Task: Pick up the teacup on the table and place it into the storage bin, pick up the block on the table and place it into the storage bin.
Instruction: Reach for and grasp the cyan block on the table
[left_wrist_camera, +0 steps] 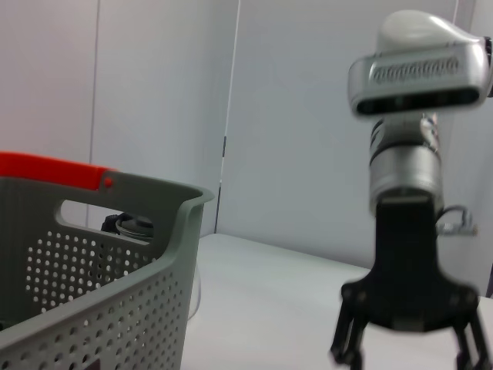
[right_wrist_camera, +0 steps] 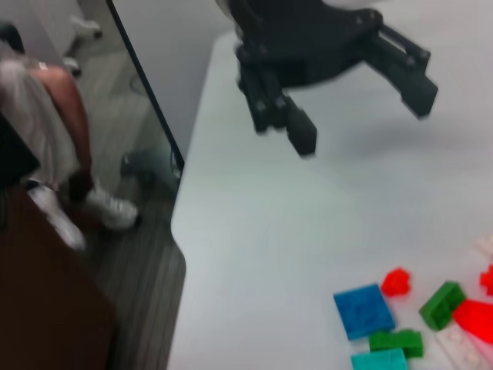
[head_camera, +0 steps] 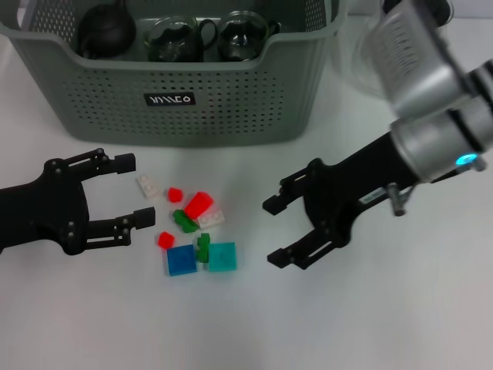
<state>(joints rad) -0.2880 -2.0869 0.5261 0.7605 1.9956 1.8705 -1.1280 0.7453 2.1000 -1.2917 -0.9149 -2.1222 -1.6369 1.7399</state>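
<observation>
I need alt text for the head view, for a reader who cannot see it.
Two open black claws, left claw and right claw, flank a pile of small coloured blocks on a white table. Behind stands the grey-green storage bin holding dark teaware.

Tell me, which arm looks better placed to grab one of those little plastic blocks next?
Probably the right. The left gripper is open beside the pile, a small white plastic block close to its fingertips. The right gripper, also open, sits farther from the blocks, across bare white table, but it is already moving and points more steeply down.

Storage bin [head_camera: 192, 85] rim cut off at top.
</observation>
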